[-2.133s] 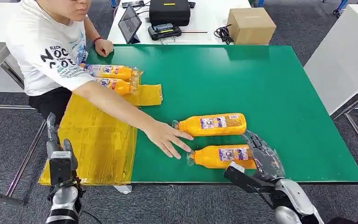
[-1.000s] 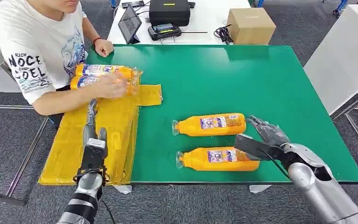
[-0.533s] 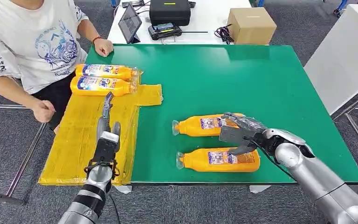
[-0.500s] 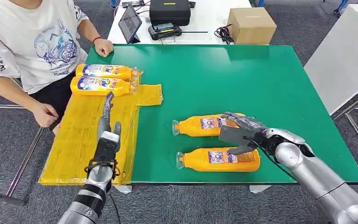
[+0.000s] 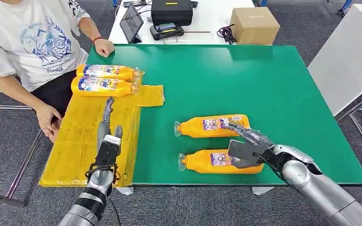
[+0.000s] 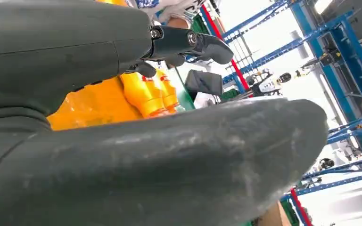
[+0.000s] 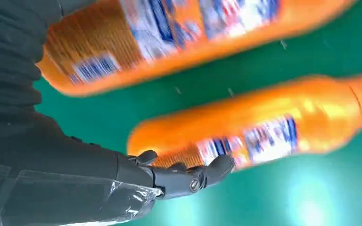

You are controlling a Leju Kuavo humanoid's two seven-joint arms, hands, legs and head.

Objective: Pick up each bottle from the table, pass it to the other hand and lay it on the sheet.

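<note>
- Take the yellow sheet as your landmark: it lies along the left side of the green tabletop and hangs over that edge
- Two orange bottles are already on the sheet at its far end, lying on their sides and touching: the farther sheet bottle and the nearer sheet bottle
- Well to the right of the sheet, on bare tabletop, you have two more bottles lying side by side with caps pointing toward the sheet: the far bottle and the near bottle, close together but apart
- Your right hand is over the label end of the near bottle, the end away from the sheet, fingers spread wide; the right wrist view shows the fingertips at the far bottle's side, and you cannot tell whether they touch it. It holds nothing
- Your left hand hovers above the sheet's middle, fingers stretched out toward the two sheet bottles, thumb apart, nothing in it
- A person sits beyond the sheet's far left corner, one hand resting on the tabletop's far corner
- Beyond the tabletop sit a cardboard box and a black case
</note>
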